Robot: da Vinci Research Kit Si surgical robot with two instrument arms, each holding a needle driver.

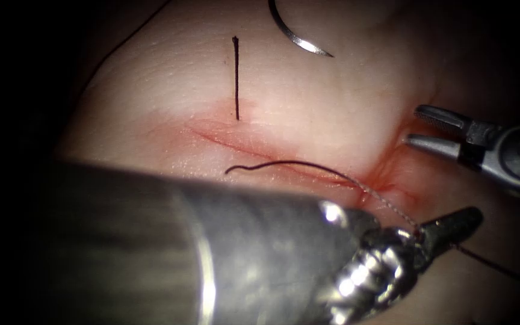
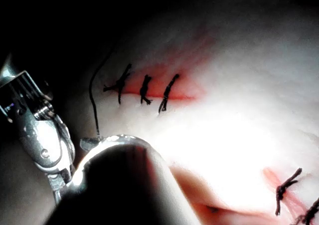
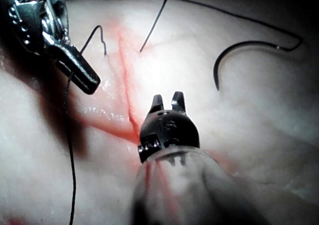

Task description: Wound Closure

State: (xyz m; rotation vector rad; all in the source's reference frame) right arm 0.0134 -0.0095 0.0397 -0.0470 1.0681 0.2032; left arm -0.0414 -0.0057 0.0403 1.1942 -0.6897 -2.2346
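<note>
While the left tool (image 1: pixel 446 225) has its jaws closed on the thread (image 1: pixel 308 167) at the right end of the cut (image 1: pixel 260 147), the right tool (image 1: pixel 419 127) hovers just beyond that end with jaws parted, holding nothing. Free of both, the needle (image 1: pixel 296 36) lies on the tissue (image 1: pixel 170 84) well above the cut, not in it. A cut end of thread (image 1: pixel 236 78) stands just above the cut, toward its left end.
</note>
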